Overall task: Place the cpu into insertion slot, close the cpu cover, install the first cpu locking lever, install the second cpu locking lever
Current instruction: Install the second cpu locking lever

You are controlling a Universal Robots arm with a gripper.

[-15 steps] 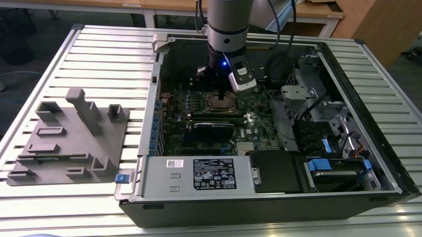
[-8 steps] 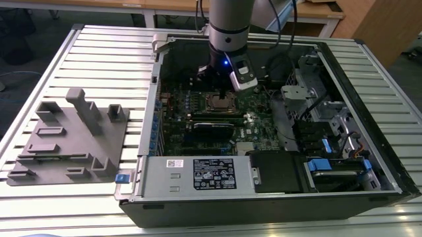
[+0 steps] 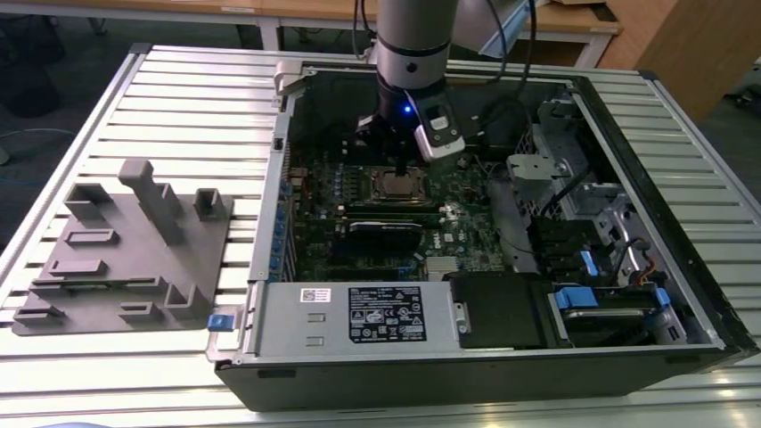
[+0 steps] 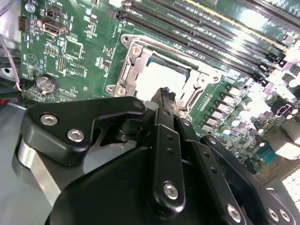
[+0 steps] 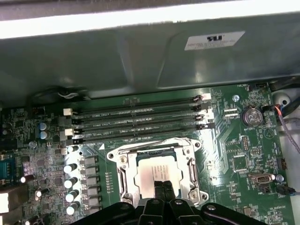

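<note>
The cpu [image 5: 152, 171] shows its silvery top and lies flat in the insertion slot [image 4: 176, 63] on the green board. The cpu cover [image 5: 123, 176], a thin metal frame, lies down around the chip, whose top shows through its window. In the exterior view my gripper [image 3: 400, 169] hangs straight above the cpu [image 3: 396, 185] inside the open computer case. Its two black fingers are pressed together in both wrist views, with the tips [image 5: 159, 187] just over the near edge of the chip [image 4: 161, 77]. Nothing is visible between them. I can make out the locking levers.
Long black memory slots [image 5: 140, 119] run beside the socket, and a coin battery [image 5: 253, 115] sits on the board. The case walls [image 3: 280, 178] enclose the work area. The power supply [image 3: 356, 312] and drive bays [image 3: 594, 267] fill the near side. A grey fixture block [image 3: 131, 250] lies on the table at the exterior view's left.
</note>
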